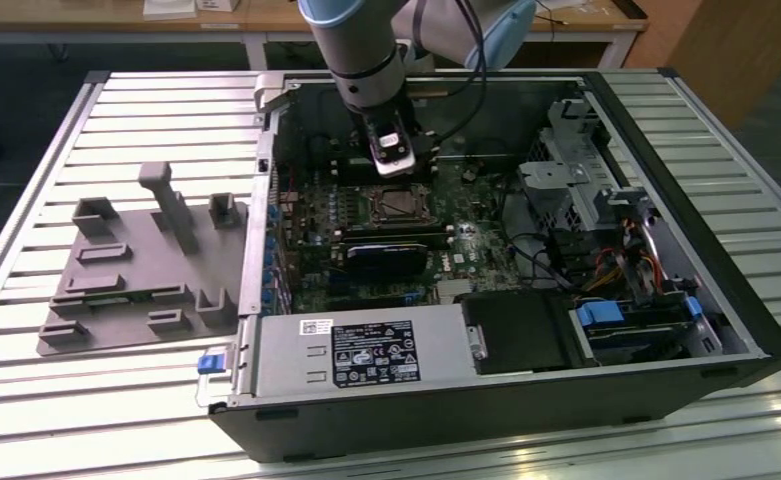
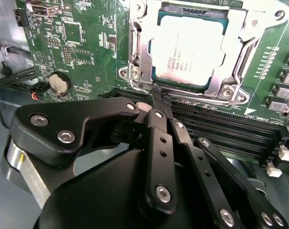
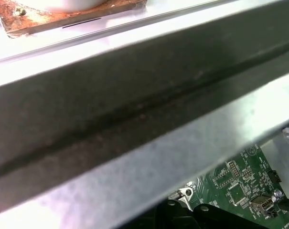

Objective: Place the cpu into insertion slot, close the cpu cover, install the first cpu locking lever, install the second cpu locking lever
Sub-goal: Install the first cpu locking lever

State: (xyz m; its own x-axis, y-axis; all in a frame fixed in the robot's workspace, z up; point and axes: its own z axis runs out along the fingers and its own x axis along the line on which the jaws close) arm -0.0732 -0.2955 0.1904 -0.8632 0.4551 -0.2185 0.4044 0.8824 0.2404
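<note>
1. Black linkage arms of the gripper sit closest to the lens in the second wrist view. From where I stand its two narrow fingers look drawn tight together at the tips, and I can see nothing between them.
2. Those tips hang just at the edge of the silver cpu cover, on the side that faces the long black memory slots. I cannot tell whether they touch the metal.
3. The cpu lies flat inside the cover's window, its pale metal top showing, and the cover is folded down around it.
4. A thin metal lever runs along one side of the cover. Whether it is latched I cannot make out.
5. A round coin cell sits on the green board, well apart from the chip.
6. In the exterior view the arm comes down into the open computer case, and the insertion slot lies just below the gripper, with a black card beyond it toward the power supply.
7. A grey moulded tray lies on the slatted table at the exterior view's left, beside the case.
</note>
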